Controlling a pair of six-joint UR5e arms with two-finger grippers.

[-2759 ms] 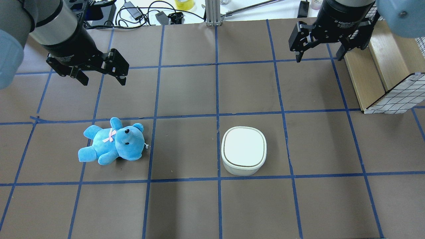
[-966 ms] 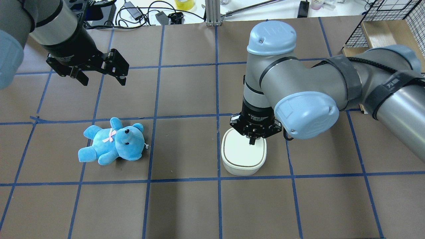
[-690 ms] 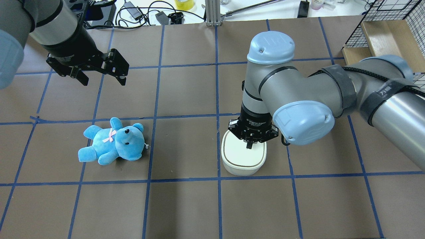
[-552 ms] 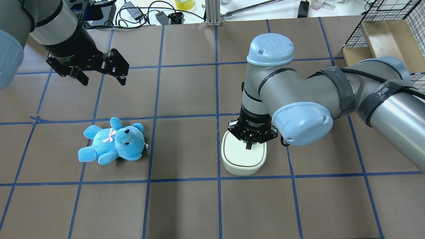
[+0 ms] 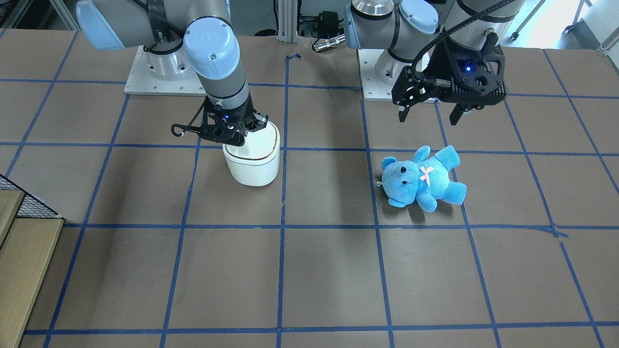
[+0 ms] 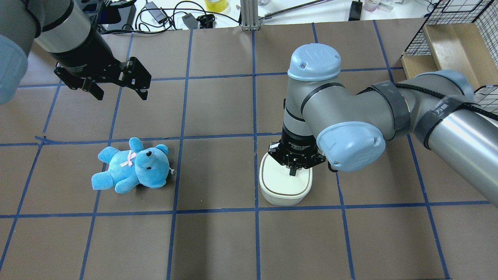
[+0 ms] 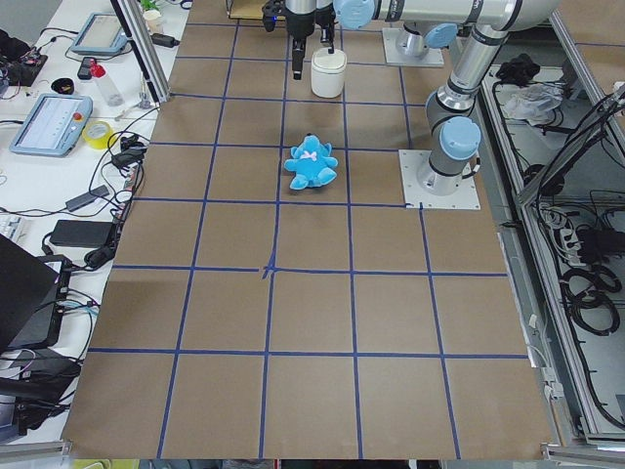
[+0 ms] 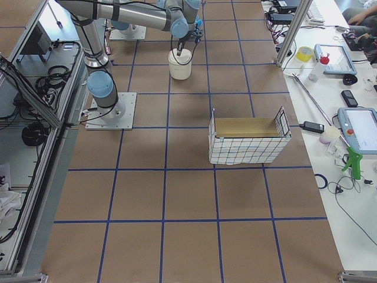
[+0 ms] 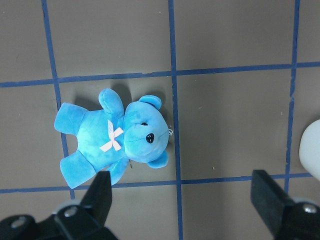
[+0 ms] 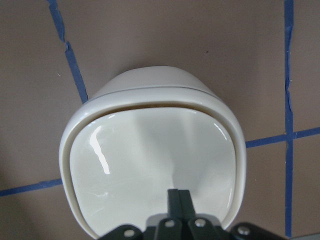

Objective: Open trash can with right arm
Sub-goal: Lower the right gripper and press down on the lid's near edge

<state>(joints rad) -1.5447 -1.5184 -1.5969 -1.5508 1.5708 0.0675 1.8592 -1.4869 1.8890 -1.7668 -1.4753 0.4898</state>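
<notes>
The white trash can (image 6: pixel 278 186) stands on the brown table with its lid down; it also shows in the front view (image 5: pixel 254 162) and the right wrist view (image 10: pixel 150 145). My right gripper (image 6: pixel 293 172) is shut, fingers together, pointing straight down. Its tips touch the lid near its middle, as the right wrist view (image 10: pixel 178 194) shows. My left gripper (image 6: pixel 121 94) is open and empty, hanging high above the table behind the blue teddy bear (image 6: pixel 130 165).
The teddy bear lies on its back left of the can, about two hand-widths away, and shows in the left wrist view (image 9: pixel 115 140). A wire basket with wooden boards (image 6: pixel 447 39) stands at the back right. Cables and tools lie beyond the table's far edge.
My right arm came from the back right to above the can and its gripper closed. In the last second the tips moved slightly toward the lid's middle. The left arm and teddy stayed still.
</notes>
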